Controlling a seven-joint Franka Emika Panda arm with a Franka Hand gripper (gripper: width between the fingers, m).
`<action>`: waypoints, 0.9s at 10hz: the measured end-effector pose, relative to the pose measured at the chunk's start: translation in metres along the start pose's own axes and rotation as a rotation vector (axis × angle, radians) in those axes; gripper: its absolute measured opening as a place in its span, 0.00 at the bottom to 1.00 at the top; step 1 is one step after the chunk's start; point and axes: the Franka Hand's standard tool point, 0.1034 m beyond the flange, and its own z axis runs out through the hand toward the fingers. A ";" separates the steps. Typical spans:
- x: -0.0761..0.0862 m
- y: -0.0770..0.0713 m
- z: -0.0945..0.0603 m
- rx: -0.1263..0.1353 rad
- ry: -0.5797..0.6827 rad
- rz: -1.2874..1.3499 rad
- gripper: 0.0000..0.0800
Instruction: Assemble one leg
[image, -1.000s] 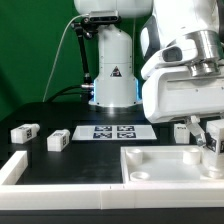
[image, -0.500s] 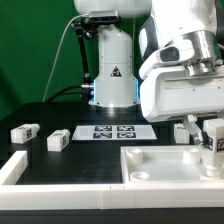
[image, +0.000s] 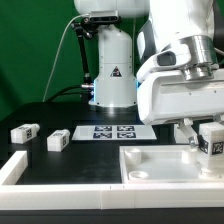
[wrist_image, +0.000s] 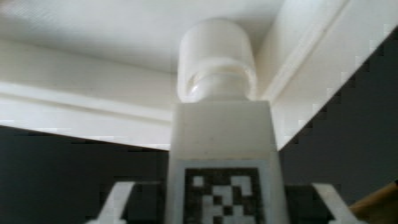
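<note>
Holding entry, one moment: the gripper (image: 209, 141) is recorded at the exterior view's right, under the large white arm (image: 185, 75), with its jaws closed narrowly on the leg (image: 213, 135). The leg is held upright with its black-and-white tag facing the exterior camera, above the far right part of the tray-like white top piece (image: 150, 168); whether it touches that piece cannot be told. In the wrist view the same leg (wrist_image: 222, 130) is seen lengthwise between the fingers (wrist_image: 118, 205), tag nearest the camera and its rounded peg end (wrist_image: 222, 55) directed at the round corner socket of the top piece (wrist_image: 89, 75). Two loose legs (image: 25, 131) (image: 57, 141) are listed on the black table (image: 60, 110) at the exterior view's left, near each other but apart. The marker board (image: 108, 131) is laid flat between them and the gripper, in front of the arm's base (image: 112, 75). A further small white block (image: 184, 130) is partly hidden just beside the gripper. A white rail (image: 20, 165) is noted at the near left.
</note>
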 end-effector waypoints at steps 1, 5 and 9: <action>-0.004 -0.002 0.004 0.003 -0.008 -0.001 0.36; 0.001 -0.004 0.011 -0.005 0.060 -0.001 0.36; 0.000 -0.004 0.012 -0.003 0.050 -0.001 0.64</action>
